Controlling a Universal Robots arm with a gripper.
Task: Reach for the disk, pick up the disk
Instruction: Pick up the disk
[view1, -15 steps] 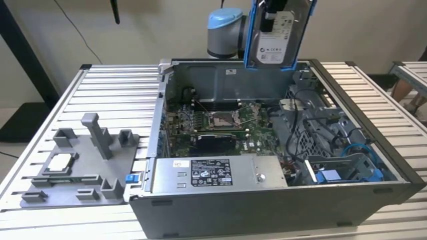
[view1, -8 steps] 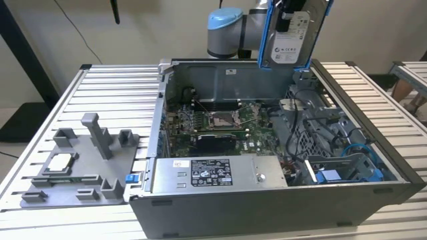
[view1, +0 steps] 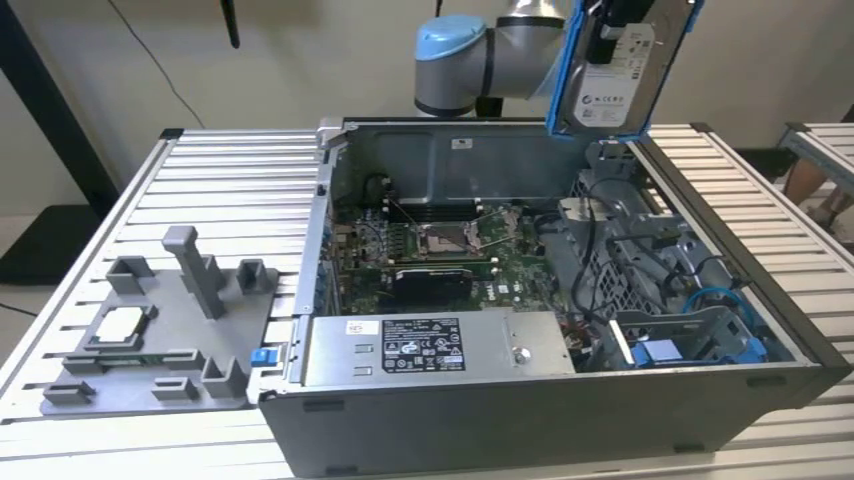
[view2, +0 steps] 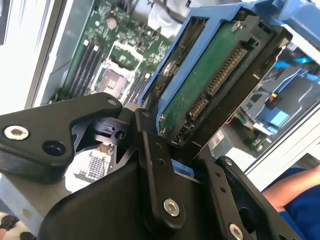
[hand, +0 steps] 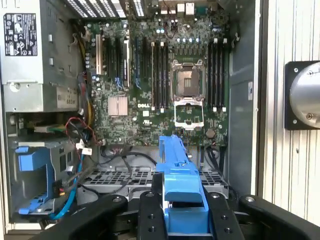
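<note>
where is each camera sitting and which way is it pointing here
Exterior view: off the arm, looking down across the slatted table into the open computer case; the arm's blue-capped joint shows, with the disk held up above the case.
First wrist view: on the arm, facing straight down onto the motherboard; the pincer shows, clamping the disk's blue carrier.
Second wrist view: on the arm, close behind the pincer, looking along the disk's connector end.
Shared: all three show the disk and the motherboard.

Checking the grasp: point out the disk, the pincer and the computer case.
disk (view1: 617, 88), exterior view, white label face.
pincer (hand: 183, 212), first wrist view, midway between fingertips, clamping the blue carrier.
computer case (view1: 534, 425), exterior view, front wall.
</note>
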